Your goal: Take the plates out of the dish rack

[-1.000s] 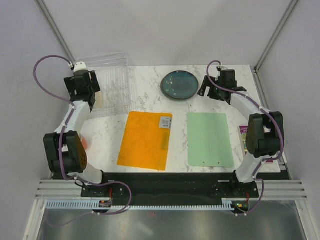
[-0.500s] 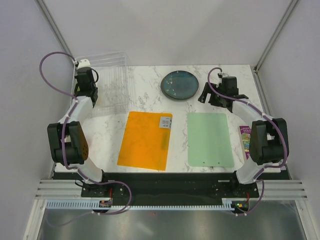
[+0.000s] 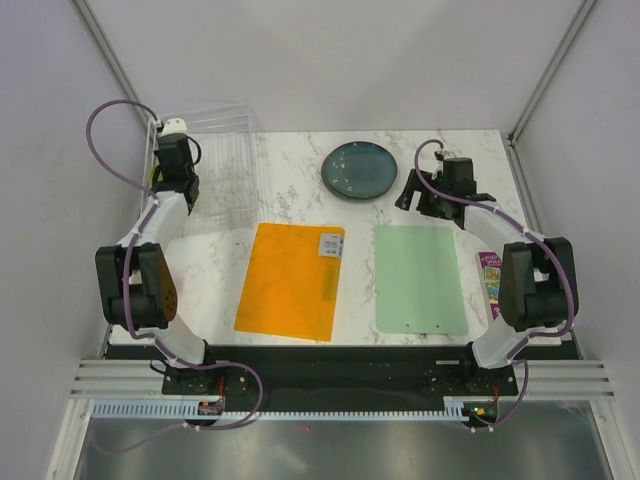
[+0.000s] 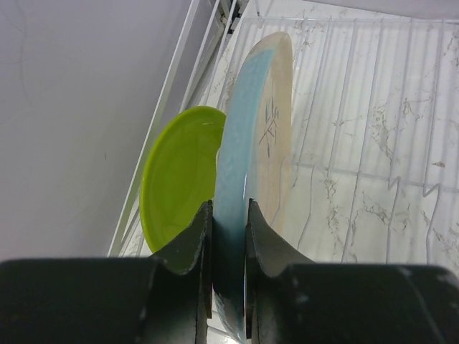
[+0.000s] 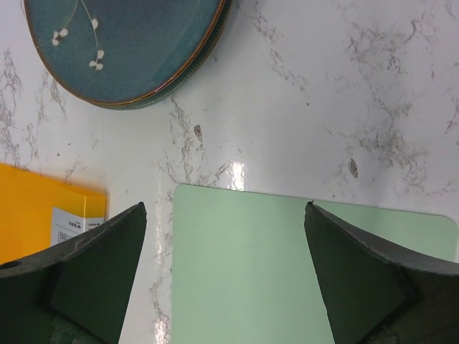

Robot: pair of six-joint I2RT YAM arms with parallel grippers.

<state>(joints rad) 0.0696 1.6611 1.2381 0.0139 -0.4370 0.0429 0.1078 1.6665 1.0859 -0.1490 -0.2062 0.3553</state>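
A pale blue and cream plate [image 4: 252,143] stands on edge in the dish rack [image 4: 373,107], and my left gripper [image 4: 229,215] is shut on its near rim, one finger on each face. Just left of it, a smaller lime green plate [image 4: 179,172] leans upright against the rack's side. From above, the left gripper [image 3: 178,185] sits at the left side of the clear wire rack [image 3: 228,170]. Dark blue-grey plates [image 3: 359,169] lie stacked flat on the table at the back centre. My right gripper [image 3: 415,190] hangs open to their right, above the green mat's far edge [image 5: 287,272], holding nothing.
An orange mat [image 3: 292,280] and a pale green mat [image 3: 421,278] lie flat on the marble table in front of the arms. A small purple packet [image 3: 492,275] rests by the right edge. White walls and frame posts close in the back and sides.
My left gripper moved slightly forward and right and closed on the pale blue plate's rim. The right gripper drifted slightly nearer, staying open.
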